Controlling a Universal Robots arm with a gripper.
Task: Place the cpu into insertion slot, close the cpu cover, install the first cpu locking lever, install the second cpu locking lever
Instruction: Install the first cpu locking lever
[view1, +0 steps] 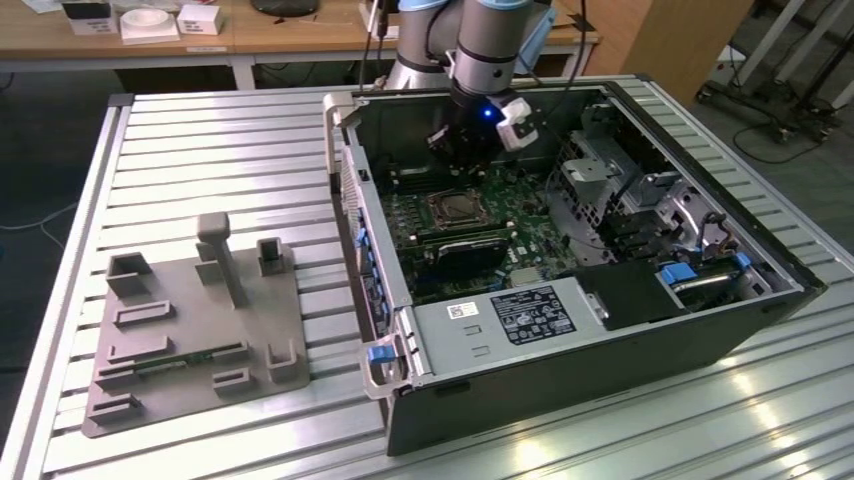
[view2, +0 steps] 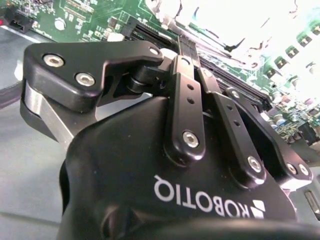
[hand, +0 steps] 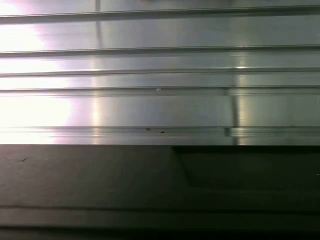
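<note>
Leftmost in the exterior view, a grey fixture tray (view1: 187, 330) with upright holders lies on the ribbed aluminium tabletop (view1: 200, 140). Beyond the tabletop's far edge, a wooden desk (view1: 267, 38) carries a few small white boxes. Just beside the tray, towards the exterior view's right, stands an open computer case (view1: 574, 400), with a blue latch (view1: 380, 352) at its near corner. Inside it lies the green motherboard (view1: 514, 225). The insertion slot (view1: 454, 210) sits on that board, a square with a silvery metal rim and a dark centre; what lies in that centre I cannot tell. The robot arm (view1: 481, 40) comes down into the case from the far side, and its black gripper (view1: 451, 152) hangs just above the board, near the insertion slot's far edge and apart from it. The gripper is fully shut, with nothing clamped in it. A grey power-supply box (view1: 514, 315) with a white label fills the case's near part. Further right are a metal drive cage (view1: 607, 170) and some blue clips (view1: 681, 272).

In the second wrist view, the gripper's black body and link bars point towards the green board. The first wrist view looks across a dark case wall (hand: 150, 175) to the tabletop's bright slats.
</note>
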